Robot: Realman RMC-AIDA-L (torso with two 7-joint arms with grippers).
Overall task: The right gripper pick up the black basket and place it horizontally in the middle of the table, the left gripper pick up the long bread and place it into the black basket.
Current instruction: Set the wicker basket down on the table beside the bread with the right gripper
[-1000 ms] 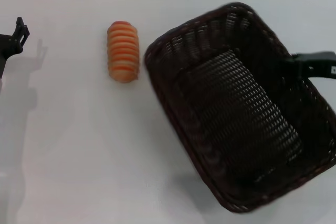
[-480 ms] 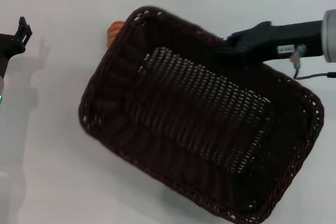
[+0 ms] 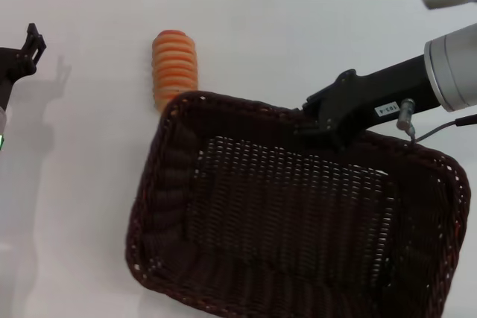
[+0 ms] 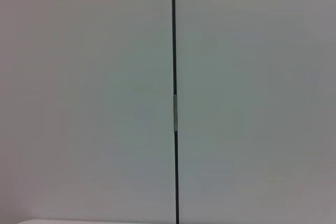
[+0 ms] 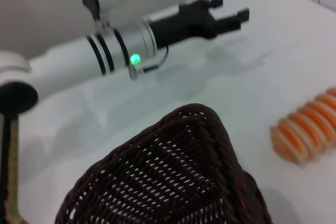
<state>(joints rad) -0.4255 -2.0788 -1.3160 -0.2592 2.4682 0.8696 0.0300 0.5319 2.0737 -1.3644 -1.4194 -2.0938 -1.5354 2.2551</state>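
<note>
The black basket [image 3: 298, 214] lies with its long side across the table [image 3: 74, 184], centre to right, close to my body. My right gripper [image 3: 313, 128] is shut on its far rim. I cannot tell whether the basket rests on the table. The long bread [image 3: 174, 68], striped orange and cream, lies just beyond the basket's far left corner. My left gripper [image 3: 30, 39] is parked at the far left, open and empty. The right wrist view shows the basket's corner [image 5: 168, 182], the bread [image 5: 307, 129] and the left gripper [image 5: 228, 11] beyond.
A white wall with a dark vertical seam [image 4: 174, 98] fills the left wrist view. Bare table lies between the left gripper and the bread, and along the basket's left side.
The right gripper has swung the basket from a diagonal tilt to nearly straight across and brought it nearer. The bread, half hidden half a second ago, shows almost fully again. The left arm has not moved.
</note>
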